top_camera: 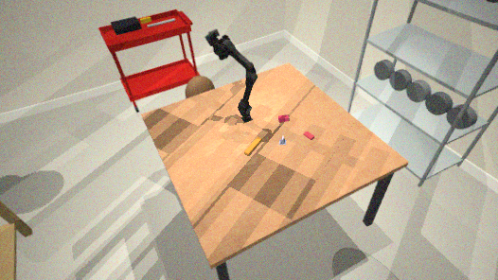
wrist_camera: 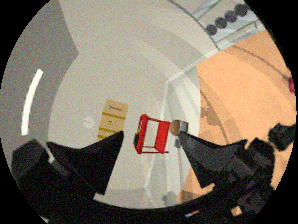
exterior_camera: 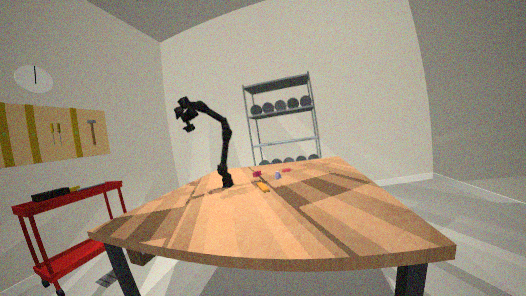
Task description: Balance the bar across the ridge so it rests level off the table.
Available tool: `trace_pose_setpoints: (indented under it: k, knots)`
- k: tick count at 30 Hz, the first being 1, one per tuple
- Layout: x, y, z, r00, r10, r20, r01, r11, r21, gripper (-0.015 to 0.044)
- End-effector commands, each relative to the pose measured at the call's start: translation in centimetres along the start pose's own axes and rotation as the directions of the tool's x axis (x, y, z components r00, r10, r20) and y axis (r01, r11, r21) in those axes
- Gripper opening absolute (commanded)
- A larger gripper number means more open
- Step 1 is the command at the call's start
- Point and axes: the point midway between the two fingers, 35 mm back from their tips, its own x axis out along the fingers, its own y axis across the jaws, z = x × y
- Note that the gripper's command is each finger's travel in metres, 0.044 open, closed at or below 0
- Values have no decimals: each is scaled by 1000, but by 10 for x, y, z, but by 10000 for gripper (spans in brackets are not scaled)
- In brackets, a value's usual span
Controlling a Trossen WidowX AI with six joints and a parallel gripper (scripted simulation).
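An orange-yellow bar (top_camera: 253, 147) (exterior_camera: 263, 187) lies flat on the wooden table (top_camera: 213, 199) (exterior_camera: 225, 235). A small pale blue, pointed piece (top_camera: 282, 140) (exterior_camera: 278, 175), which looks like the ridge, stands apart from the bar, with nothing on top. My gripper (wrist_camera: 152, 134) is open, its two dark fingers wide apart with nothing between them. The arm holds it high above and beyond the table's edge, facing the wall and the cart, far from the bar and the ridge.
A crimson block (top_camera: 283, 118) (exterior_camera: 257, 174) and a flat red one (top_camera: 309, 135) (exterior_camera: 286, 170) lie near the ridge. A red cart (top_camera: 158, 80) (exterior_camera: 70, 200) (wrist_camera: 161, 136) stands beyond the table. A metal shelf rack with dark round weights stands on another side.
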Motion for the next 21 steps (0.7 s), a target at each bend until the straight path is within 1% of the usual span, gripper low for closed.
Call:
trace_pose_setpoints:
  k: [1,3,4,12,21]
  knots:
    - [0,0,0,1000,0,-2,0,1000,-1,374]
    - [-1,-1,-4,1000,0,-16,0,1000,-11,321]
    - [-2,-1,-8,1000,0,-29,-1,1000,-19,315]
    - [-14,-9,-53,982,-5,-188,-21,990,-138,315]
    - [-35,-23,-102,936,-34,-351,-75,953,-294,315]
